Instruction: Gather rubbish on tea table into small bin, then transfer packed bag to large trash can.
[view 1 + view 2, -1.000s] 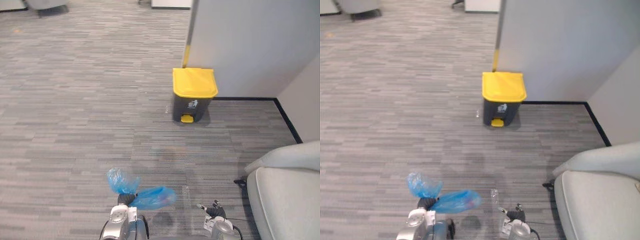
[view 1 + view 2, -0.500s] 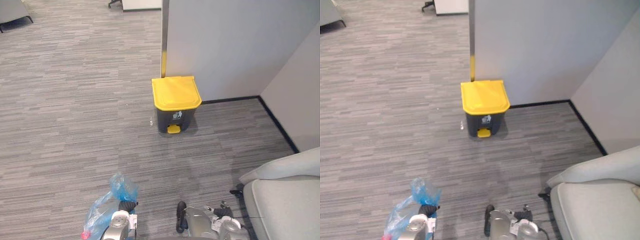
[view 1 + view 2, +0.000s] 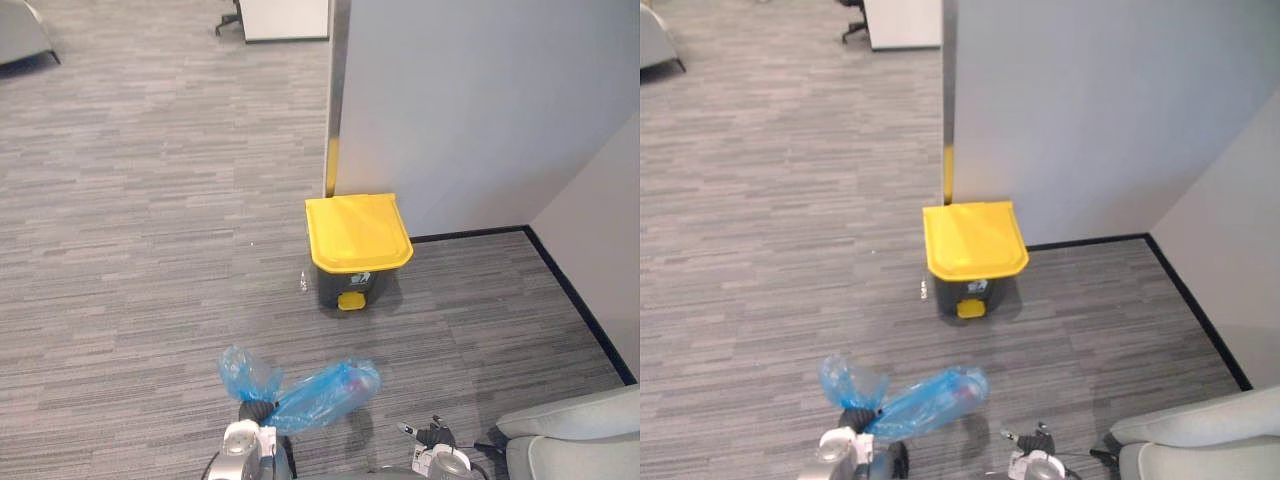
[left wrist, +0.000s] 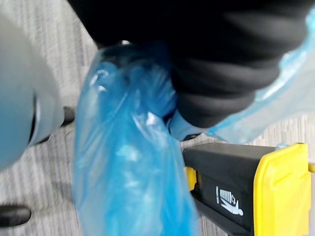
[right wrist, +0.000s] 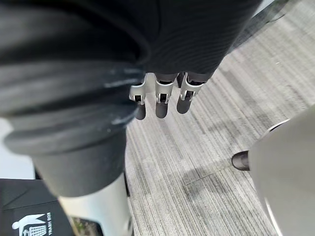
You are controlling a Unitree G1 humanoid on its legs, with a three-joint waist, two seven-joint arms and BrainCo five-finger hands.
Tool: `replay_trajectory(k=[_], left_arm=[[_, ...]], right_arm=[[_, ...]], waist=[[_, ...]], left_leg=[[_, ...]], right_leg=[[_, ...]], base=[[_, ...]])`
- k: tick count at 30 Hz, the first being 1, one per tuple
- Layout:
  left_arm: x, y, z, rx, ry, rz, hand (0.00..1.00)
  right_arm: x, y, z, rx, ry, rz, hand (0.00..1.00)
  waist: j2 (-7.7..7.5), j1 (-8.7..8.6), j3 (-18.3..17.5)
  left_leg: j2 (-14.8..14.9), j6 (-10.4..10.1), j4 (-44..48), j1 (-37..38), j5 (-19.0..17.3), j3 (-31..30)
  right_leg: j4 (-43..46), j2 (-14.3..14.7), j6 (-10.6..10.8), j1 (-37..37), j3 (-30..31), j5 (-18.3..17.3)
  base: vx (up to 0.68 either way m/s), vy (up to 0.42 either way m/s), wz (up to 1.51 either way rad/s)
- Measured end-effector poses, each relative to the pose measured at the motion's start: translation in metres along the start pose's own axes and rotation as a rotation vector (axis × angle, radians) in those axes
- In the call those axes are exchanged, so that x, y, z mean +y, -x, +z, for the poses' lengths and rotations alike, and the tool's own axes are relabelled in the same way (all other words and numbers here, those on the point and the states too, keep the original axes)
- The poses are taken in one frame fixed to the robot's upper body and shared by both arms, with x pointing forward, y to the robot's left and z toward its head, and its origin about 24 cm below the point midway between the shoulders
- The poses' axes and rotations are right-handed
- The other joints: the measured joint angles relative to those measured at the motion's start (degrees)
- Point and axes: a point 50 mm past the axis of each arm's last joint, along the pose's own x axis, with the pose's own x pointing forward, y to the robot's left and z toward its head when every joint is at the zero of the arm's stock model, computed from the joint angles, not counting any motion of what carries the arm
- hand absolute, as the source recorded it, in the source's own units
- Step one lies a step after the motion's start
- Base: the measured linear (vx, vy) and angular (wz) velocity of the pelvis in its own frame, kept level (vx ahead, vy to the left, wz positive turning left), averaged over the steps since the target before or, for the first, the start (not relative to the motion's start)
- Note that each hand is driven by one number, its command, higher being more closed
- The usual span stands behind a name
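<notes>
Left hand (image 3: 253,411) is clenched round the neck of the blue bag (image 3: 325,392): the knotted top sticks out to the hand's left, and the filled body hangs off the carpet floor (image 3: 140,260), reaching ahead and to the right of the hand. The bag end points at the dark trash can (image 3: 355,235), which has its yellow lid closed and stands against the wall, near but apart from the bag. Right hand (image 5: 158,98) is low beside the armchair (image 3: 575,450), fingers relaxed and straight, holding nothing.
</notes>
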Motion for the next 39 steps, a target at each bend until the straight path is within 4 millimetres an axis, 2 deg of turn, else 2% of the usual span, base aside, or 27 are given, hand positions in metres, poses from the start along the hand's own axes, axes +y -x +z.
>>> replay_trajectory(k=[1,2,3,4,6,7,8,9,10,11,12,14,17,19,20,21,22,23,24,25,26,27,29,34,39], left_arm=[[-0.001,0.001,-0.004,0.01,-0.002,-0.001,1.0],[-0.001,0.001,-0.003,0.008,-0.011,-0.006,1.0],[-0.003,0.001,-0.003,0.008,-0.034,-0.017,1.0],[-0.002,0.002,-0.007,0.021,-0.043,-0.015,1.0],[0.001,0.002,-0.01,0.036,-0.037,0.001,1.0],[0.003,0.002,-0.01,0.037,-0.038,0.015,1.0],[0.006,0.001,-0.008,0.034,-0.03,0.029,1.0],[0.007,0.001,-0.007,0.031,-0.023,0.035,1.0],[0.01,-0.001,-0.003,0.015,-0.023,0.043,1.0],[0.013,-0.002,-0.001,0.008,-0.031,0.047,1.0],[0.007,-0.003,-0.001,0.021,-0.014,0.039,1.0],[0.001,-0.002,-0.002,0.023,0.005,0.028,1.0],[-0.006,-0.003,0.002,0.012,0.014,0.012,1.0],[-0.009,-0.004,0.011,-0.014,0.036,0.009,1.0],[-0.009,-0.004,0.011,-0.016,0.039,0.009,1.0],[-0.009,-0.003,0.007,-0.008,0.043,0.006,1.0],[-0.012,-0.002,0.005,-0.002,0.048,-0.008,1.0],[-0.014,-0.002,0.006,-0.004,0.051,-0.018,1.0],[-0.018,-0.001,0.006,-0.005,0.056,-0.036,1.0],[-0.021,-0.001,0.007,-0.007,0.052,-0.048,1.0],[-0.021,-0.002,0.007,-0.006,0.043,-0.05,1.0],[-0.019,-0.002,0.007,-0.004,0.033,-0.045,1.0],[-0.014,-0.002,0.004,0.002,0.009,-0.037,1.0],[-0.004,-0.003,-0.004,0.035,-0.031,-0.013,1.0],[-0.004,0.001,-0.024,0.111,-0.048,-0.014,1.0]], right_arm=[[-0.001,-0.001,0.004,-0.014,0.0,-0.001,0.0],[0.0,-0.001,0.005,-0.021,-0.001,0.0,0.0],[0.002,-0.001,0.009,-0.034,-0.004,0.007,0.0],[0.004,-0.001,0.01,-0.037,-0.006,0.012,0.0],[0.005,-0.001,0.012,-0.05,0.001,0.017,0.0],[0.004,-0.001,0.014,-0.062,0.007,0.018,0.0],[0.001,-0.001,0.017,-0.072,0.01,0.013,0.0],[0.0,-0.002,0.018,-0.075,0.012,0.011,0.0],[-0.002,-0.002,0.017,-0.07,0.015,0.007,0.0],[-0.004,-0.001,0.009,-0.044,0.017,0.002,0.0],[-0.01,-0.003,0.014,-0.056,0.014,-0.015,0.0],[-0.012,-0.005,0.017,-0.057,0.011,-0.025,0.0],[-0.015,-0.004,0.01,-0.033,-0.002,-0.036,0.0],[-0.014,-0.002,0.004,-0.02,0.014,-0.032,0.0],[-0.014,-0.002,0.004,-0.019,0.017,-0.031,0.0],[-0.013,-0.002,0.003,-0.017,0.014,-0.03,0.0],[-0.012,-0.002,0.002,-0.014,0.011,-0.03,0.0],[-0.012,-0.002,0.002,-0.014,0.01,-0.03,0.0],[-0.011,-0.002,0.002,-0.011,0.007,-0.029,0.0],[-0.012,-0.002,0.002,-0.012,0.006,-0.03,0.0],[-0.014,-0.002,0.002,-0.007,-0.006,-0.042,0.0],[-0.01,-0.001,-0.001,0.003,-0.012,-0.034,0.0],[-0.008,0.001,-0.005,0.014,-0.018,-0.029,0.0],[-0.01,0.001,-0.009,0.024,-0.017,-0.03,0.0],[-0.01,-0.001,-0.01,0.045,-0.004,-0.03,0.0]], waist=[[0.49,-0.06,0.1],[0.37,-0.15,0.3],[-0.32,-0.91,1.0],[-0.77,-1.46,1.2],[-1.26,-1.53,1.4],[-1.06,-1.71,1.5],[-0.34,-2.13,1.7],[-0.02,-2.31,1.7],[-0.22,-2.56,1.5],[-1.71,-2.61,1.7],[1.01,-2.26,2.1],[2.48,-1.95,1.7],[2.94,-2.56,1.7],[2.09,-2.14,2.0],[1.95,-1.97,2.1],[1.84,-1.75,2.1],[1.38,-1.8,2.1],[1.38,-1.75,2.1],[1.39,-1.7,1.9],[2.18,-1.76,1.2],[1.6,-1.84,0.6],[0.56,-1.74,0.1],[-0.31,-1.75,-0.4],[-0.3,-2.05,-0.8],[-0.35,-2.04,-0.9]], left_leg=[[0.2,0.0,-1.6,1.9,-1.5,0.0],[0.0,0.1,-2.1,3.1,-2.2,0.0],[-0.6,0.5,-2.8,5.4,-3.0,-0.2],[-0.7,0.5,-2.9,7.2,-4.0,-0.8],[-0.3,0.4,-4.5,10.7,-4.7,-1.2],[0.1,0.4,-5.8,12.3,-4.7,-1.3],[1.0,0.3,-7.3,14.0,-4.7,-1.8],[1.5,0.3,-7.7,14.4,-4.7,-2.1],[1.5,-0.7,-8.5,15.0,-4.9,-3.4],[0.3,-2.3,-8.9,15.6,-5.3,-4.9],[2.6,-3.6,-8.7,16.5,-5.7,-6.7],[3.8,-4.9,-7.8,16.4,-3.9,-7.5],[5.9,-6.6,0.2,14.0,-2.0,-8.8],[8.2,-7.7,17.9,6.2,2.2,-9.6],[8.9,-7.5,21.1,4.8,2.2,-9.0],[10.4,-6.7,23.8,2.9,0.5,-5.6],[11.0,-5.4,21.3,1.4,-1.0,-2.5],[10.9,-5.1,19.4,1.1,-1.5,-1.4],[10.3,-4.1,11.0,1.1,-1.7,0.3],[9.4,-2.9,2.9,1.5,1.0,0.4],[7.8,-4.5,-2.4,2.6,2.4,-0.4],[6.3,-4.1,-5.2,3.7,3.4,0.5],[5.1,-3.9,-6.8,4.9,3.5,1.7],[2.1,-2.9,-11.2,8.7,4.5,3.2],[2.0,-3.1,-13.6,9.4,5.2,3.8]], right_leg=[[8.9,-0.1,0.9,-3.4,1.1,0.0],[15.1,-0.4,2.3,-6.2,1.6,0.7],[26.9,-1.8,6.3,-11.4,2.2,3.1],[33.4,-1.9,4.5,-14.6,2.2,1.9],[35.2,-1.6,2.1,-18.3,0.1,-1.2],[33.2,-1.3,1.0,-19.9,-1.5,-2.5],[27.5,0.0,0.0,-21.5,-3.2,-3.1],[23.9,0.7,-0.2,-22.0,-3.6,-2.9],[11.9,2.0,-0.6,-21.4,-3.4,1.0],[5.1,2.0,-3.0,-20.5,-1.9,9.4],[6.1,3.7,-3.9,-19.3,-2.6,8.0],[6.5,4.4,-4.7,-18.8,-3.4,5.6],[4.1,4.7,-5.6,-13.8,-7.0,3.7],[-0.8,4.9,-5.7,-8.1,-8.8,3.5],[-1.6,4.9,-5.8,-7.1,-9.1,3.6],[-3.3,4.8,-5.9,-4.9,-9.5,3.8],[-4.5,4.6,-5.8,-3.6,-9.6,3.9],[-4.8,4.4,-5.7,-3.2,-9.5,3.9],[-5.6,4.1,-5.0,-2.5,-9.4,4.4],[-5.8,4.2,-4.5,-2.6,-9.3,4.6],[-6.7,4.3,-3.1,-2.9,-7.9,4.8],[-8.2,3.5,-1.9,-2.7,-6.7,5.6],[-9.6,2.6,-1.1,-2.3,-5.7,6.1],[-12.6,1.1,0.2,-0.1,-3.8,7.4],[-12.6,1.7,0.1,-1.4,-2.0,7.8]], base=[[0.25,0.15,-0.42],[0.2,0.086,-0.06],[0.25,0.024,0.17],[0.27,-0.002,0.24],[0.27,-0.054,0.18],[0.41,-0.135,0.21],[0.36,-0.14,0.23],[0.44,-0.193,0.48],[0.3,-0.148,0.59],[0.38,-0.197,0.54],[0.3,-0.149,0.22],[0.35,-0.177,0.07],[0.33,-0.192,0.55],[0.23,-0.116,0.46],[0.18,-0.037,0.14],[0.18,0.022,0.03],[0.18,0.022,0.02],[0.21,0.097,0.02],[0.13,0.11,-0.05],[0.21,0.205,-0.17],[0.14,0.143,-0.18],[0.14,0.172,-0.22],[0.09,0.135,-0.24],[0.03,0.097,-0.14],[-0.01,-0.003,-0.18]])
